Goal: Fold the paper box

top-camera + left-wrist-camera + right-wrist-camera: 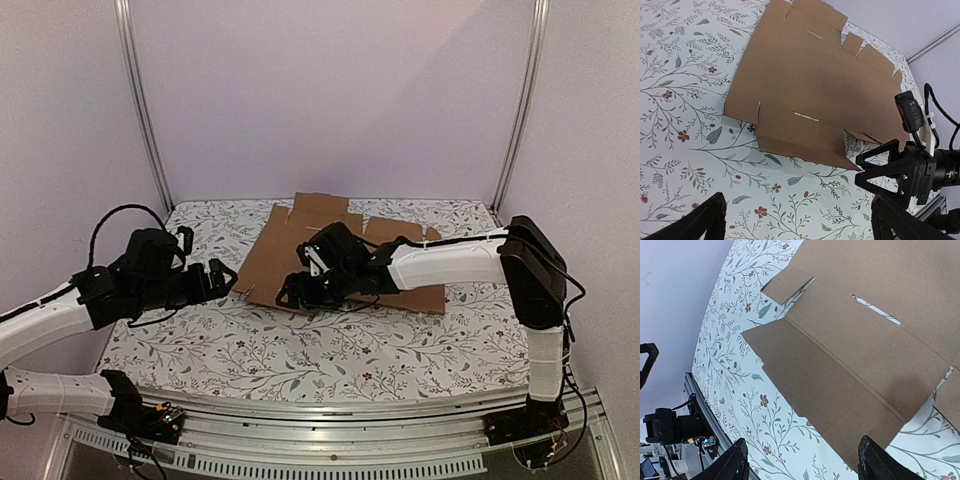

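Left end effector (pixel 222 278): released, hovering at 9 o'clock of paper box (pixel 275 255).
Right end effector (pixel 300 292): released, over its 7 o'clock corner.

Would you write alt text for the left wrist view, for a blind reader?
A flat, unfolded brown paper box lies on a floral table cover. The right gripper sits at its lower right corner; the open left gripper frames the bottom edge.
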Controlling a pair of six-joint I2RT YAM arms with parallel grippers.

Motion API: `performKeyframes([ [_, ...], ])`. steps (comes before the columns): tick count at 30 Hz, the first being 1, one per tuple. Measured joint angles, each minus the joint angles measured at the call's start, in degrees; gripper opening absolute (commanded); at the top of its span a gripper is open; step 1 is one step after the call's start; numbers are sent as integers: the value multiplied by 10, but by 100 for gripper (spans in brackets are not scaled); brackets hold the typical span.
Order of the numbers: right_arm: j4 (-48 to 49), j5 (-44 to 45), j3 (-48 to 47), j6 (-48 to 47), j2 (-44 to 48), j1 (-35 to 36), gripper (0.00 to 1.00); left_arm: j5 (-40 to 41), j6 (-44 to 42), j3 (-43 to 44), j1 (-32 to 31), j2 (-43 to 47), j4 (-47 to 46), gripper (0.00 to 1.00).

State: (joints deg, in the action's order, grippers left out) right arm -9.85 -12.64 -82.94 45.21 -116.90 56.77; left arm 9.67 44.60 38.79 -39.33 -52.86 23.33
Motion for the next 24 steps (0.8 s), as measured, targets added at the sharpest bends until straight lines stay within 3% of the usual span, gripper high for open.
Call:
performKeyframes([
  [4, 6, -11, -60, 5, -45, 5, 77, 5, 40, -10, 0, 7, -1, 100],
  [11, -19, 16, -59, -19, -42, 5, 81, 7, 153, -62, 2, 16, -34, 98],
  [17, -63, 89, 17, -57, 46, 5, 83, -28, 281, -140, 4, -2, -136, 91],
  [24, -120, 214, 86, -110, 203, 5, 86, -91, 397, -162, -3, -161, -342, 82],
])
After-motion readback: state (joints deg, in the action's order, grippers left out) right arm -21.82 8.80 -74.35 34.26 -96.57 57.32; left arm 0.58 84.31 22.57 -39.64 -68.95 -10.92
